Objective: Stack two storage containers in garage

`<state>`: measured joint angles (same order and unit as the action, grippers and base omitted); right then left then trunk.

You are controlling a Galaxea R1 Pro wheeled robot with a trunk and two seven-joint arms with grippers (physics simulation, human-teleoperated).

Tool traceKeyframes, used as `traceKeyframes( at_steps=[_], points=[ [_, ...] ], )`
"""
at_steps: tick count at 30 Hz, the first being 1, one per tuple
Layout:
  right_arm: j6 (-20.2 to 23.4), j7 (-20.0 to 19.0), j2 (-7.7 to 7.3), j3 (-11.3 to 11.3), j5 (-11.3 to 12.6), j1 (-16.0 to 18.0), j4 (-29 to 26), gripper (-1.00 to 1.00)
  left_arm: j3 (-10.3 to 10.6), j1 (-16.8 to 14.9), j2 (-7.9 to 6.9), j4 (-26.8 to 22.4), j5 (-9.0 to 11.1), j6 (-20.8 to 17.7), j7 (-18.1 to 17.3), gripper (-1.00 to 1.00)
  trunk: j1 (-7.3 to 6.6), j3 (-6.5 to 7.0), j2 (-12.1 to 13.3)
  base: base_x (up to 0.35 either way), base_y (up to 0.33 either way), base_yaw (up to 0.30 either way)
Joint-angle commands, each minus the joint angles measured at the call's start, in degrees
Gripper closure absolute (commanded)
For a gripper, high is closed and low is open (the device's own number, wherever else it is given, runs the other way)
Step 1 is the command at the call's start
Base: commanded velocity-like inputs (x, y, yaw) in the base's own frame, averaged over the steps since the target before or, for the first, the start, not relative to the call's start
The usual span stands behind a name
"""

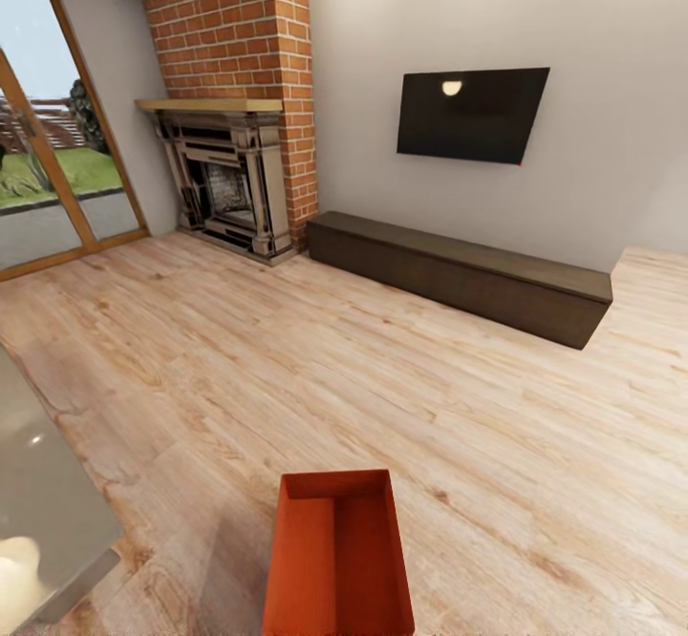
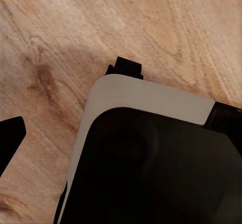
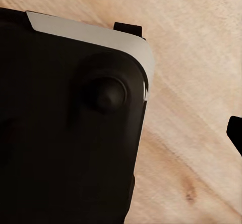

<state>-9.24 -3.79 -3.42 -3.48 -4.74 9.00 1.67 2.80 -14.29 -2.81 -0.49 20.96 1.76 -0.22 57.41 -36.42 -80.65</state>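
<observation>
**One container at bottom centre, grippers not readable**

The storage container [image 1: 339, 560] sits at the bottom centre of my head view, red-orange, open top up, resting on the light wood plank floor [image 1: 497, 407] of the living room. Its long axis runs away from me, up the frame, far short wall towards the fireplace side. It reaches the lower frame edge, so I judge it's right in front of the base, roughly on my centreline.

Neither arm looks nearer to me; the box is about centred, maybe slightly left of middle. A two-sided grab along the long walls looks like the move, one arm each side.

Wrist views look down at plank floor and the robot's dark base with a white trim [image 2: 151, 100], likewise on the right [image 3: 96, 35]. A dark tip pokes in at the frame edge in each, possibly a fingertip, but I can't tell whether either gripper is spread or closed. No container in either wrist view, so I can't place the box against the hands exactly.

Outward: grey table corner [image 1: 38, 493] lower left, brick fireplace [image 1: 234, 178] upper left, dark low bench [image 1: 459, 273] and black TV [image 1: 473, 113] on the far wall, glass door [image 1: 43, 168] at left edge.
</observation>
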Motion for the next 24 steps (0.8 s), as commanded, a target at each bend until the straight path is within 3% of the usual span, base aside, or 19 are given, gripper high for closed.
traceKeyframes(
  at_steps=[1,24],
  points=[
    [-0.34,-0.01,0.01,-0.3,-0.27,0.08,0.18,-1.0,0.31,-0.03,0.0,0.05,0.4,0.17,-0.03,-1.0,0.0,-0.14,-0.02,0.0,0.0,0.0],
    [-0.42,0.78,0.09,-0.21,-0.19,0.07,0.18,-1.0,0.33,-0.03,0.0,0.05,0.4,0.17,-0.04,-1.0,0.0,-2.3,-0.02,0.0,0.0,0.0]
  ],
)
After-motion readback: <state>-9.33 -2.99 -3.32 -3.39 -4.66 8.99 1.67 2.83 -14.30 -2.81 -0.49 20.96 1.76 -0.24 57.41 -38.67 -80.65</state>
